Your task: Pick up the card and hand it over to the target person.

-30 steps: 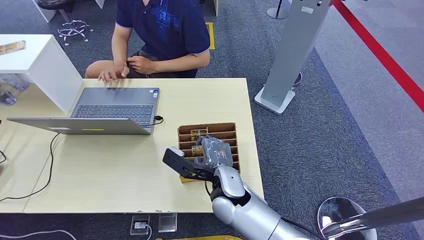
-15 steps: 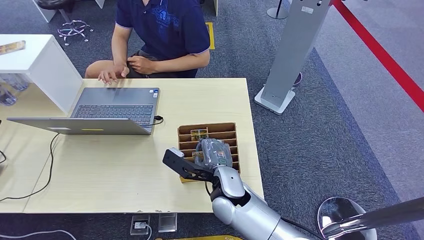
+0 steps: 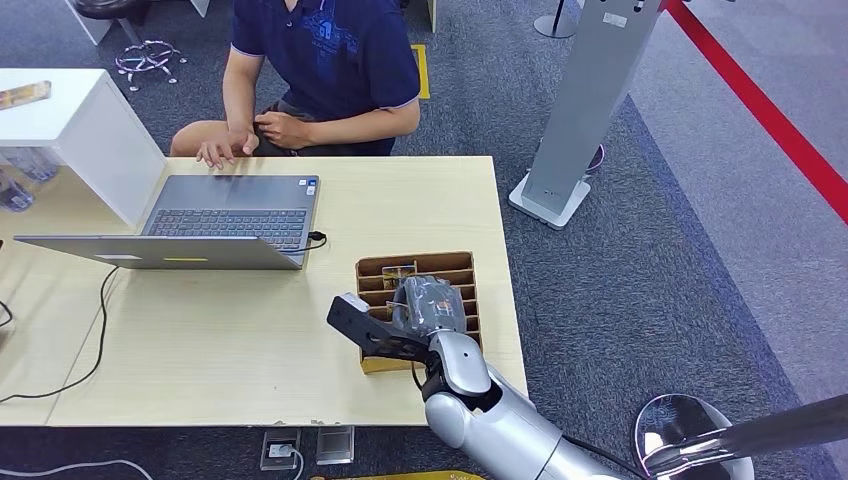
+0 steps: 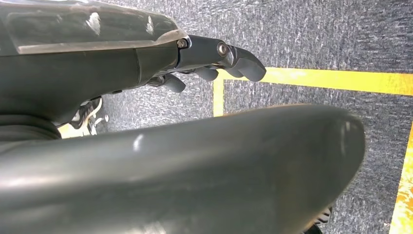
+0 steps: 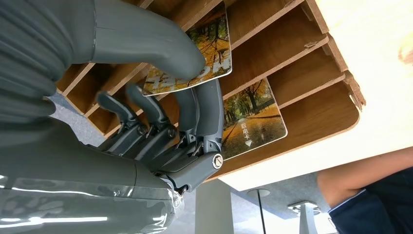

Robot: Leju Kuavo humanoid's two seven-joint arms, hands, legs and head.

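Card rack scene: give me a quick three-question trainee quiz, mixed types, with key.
1. True or false: the right hand pinches a card between thumb and fingers.
2. The second card lies: A) in a slot of the wooden rack, B) on the laptop, C) on the floor.
3. Fill in: the person sits at the table's ____ side from the robot.

Key: 1 true; 2 A; 3 far.

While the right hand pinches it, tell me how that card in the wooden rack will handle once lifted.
The card looks thin and flat, so it is probably light and fairly stiff. Its printed face looks glossy, so it may slip between the thumb and fingers of the right hand. It sits in a slot of the wooden rack, so it could catch on a divider if pulled crooked.
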